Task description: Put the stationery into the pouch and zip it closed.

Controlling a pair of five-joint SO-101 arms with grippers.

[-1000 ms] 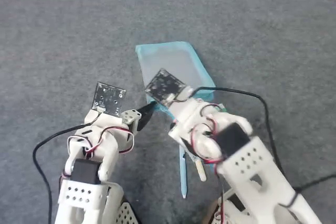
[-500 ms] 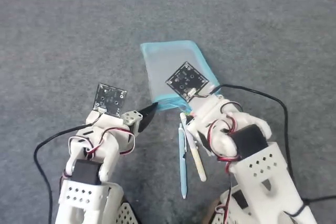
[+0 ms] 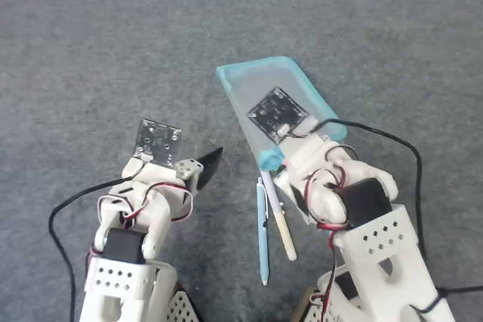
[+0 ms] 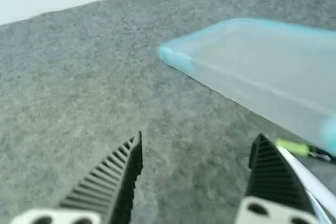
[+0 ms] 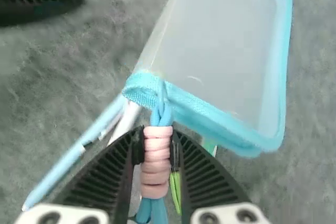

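Right tool point(image 5: 156, 132): it is pinching the pink zipper pull point(image 5: 156, 156) at the near corner of the pouch point(image 3: 260, 96), with both fingers pressed against the cord. Judged purpose: the arm is taking charge of the zipper, and the grip on the pull also gives it control of that corner.

Left tool point(image 4: 198, 140): its fingers are spread and gripping nothing. It is hanging over the bare grey desk point(image 3: 90, 58), beside the pouch and apart from it, and is facing the pouch's long edge. Judged purpose: it is waiting to steady the pouch or to collect stationery.

Pouch: its near end is lifted off the desk by the zipper pull, and it looks empty through its translucent wall. Whether its mouth is standing open cannot be told.

Stationery: a blue pen point(image 3: 263, 235) and a cream pen point(image 3: 283, 231) are lying side by side on the desk just outside the pouch's near corner. A green item point(image 4: 293, 147), probably more stationery, is lying with them.

Assessment: loading is not yet done, and zipping has to wait until the pens are inside.
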